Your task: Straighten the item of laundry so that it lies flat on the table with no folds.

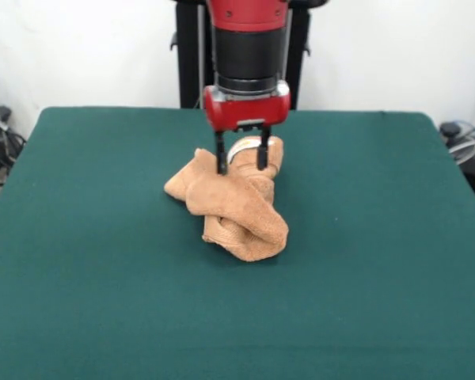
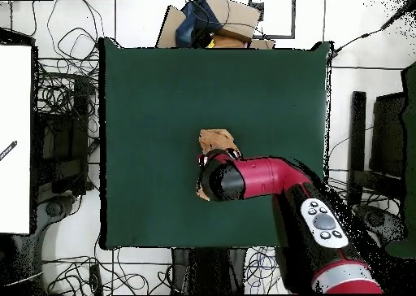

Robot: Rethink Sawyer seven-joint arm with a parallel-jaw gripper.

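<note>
The item of laundry (image 1: 236, 207) is a tan terry towel lying crumpled and twisted in a bunch near the middle of the dark green table (image 1: 87, 261). A white tag shows at its far end, between the fingers. My gripper (image 1: 241, 168) hangs straight down over the towel's far part, open, its two black fingers (image 1: 221, 155) standing apart with their tips still above the cloth. In the overhead view the arm covers most of the towel (image 2: 216, 139), and the gripper itself is hidden under the wrist.
Cables and equipment lie on the floor around the table (image 2: 146, 97). A cardboard box (image 2: 213, 23) with dark items sits beyond one table edge. Black stands are behind the arm.
</note>
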